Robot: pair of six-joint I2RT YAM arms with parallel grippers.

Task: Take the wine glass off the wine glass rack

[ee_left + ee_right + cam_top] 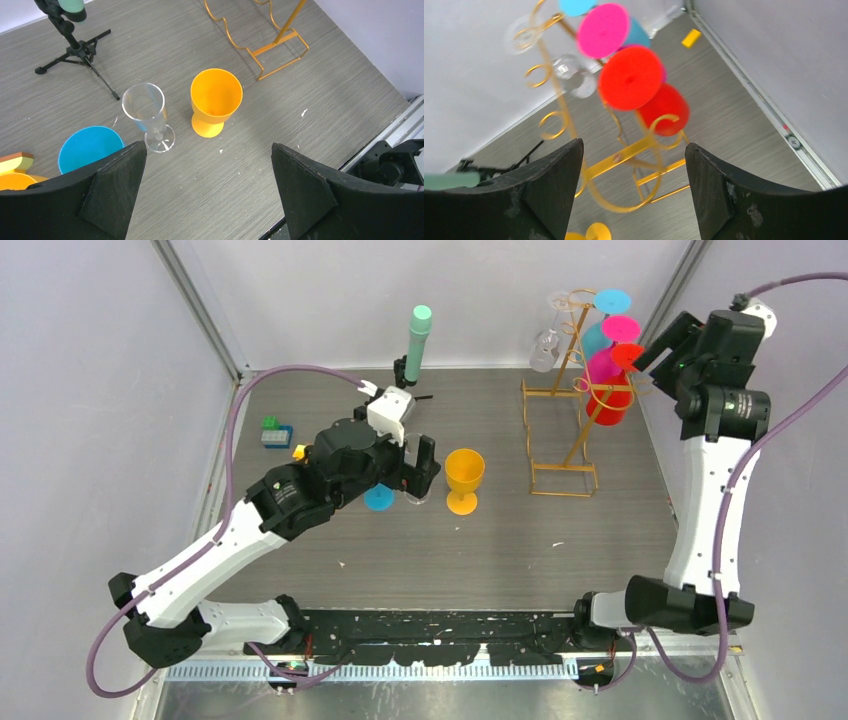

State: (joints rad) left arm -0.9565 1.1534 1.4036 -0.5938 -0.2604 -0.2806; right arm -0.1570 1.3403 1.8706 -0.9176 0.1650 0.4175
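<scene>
The wine glass rack (621,156) is shiny gold metal wire, the counter (500,540) matt wood-grain, the orange goblet (216,95) smooth plastic.

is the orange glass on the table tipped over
No, the orange glass stands upright on its foot on the table, mouth facing up, next to the upright clear glass.

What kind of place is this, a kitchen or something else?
Probably a robotics lab test cell: a left arm and right arm bolted at a table edge, plain enclosure walls, and staged props like a red wine glass hanging on a gold wine glass rack.
</scene>
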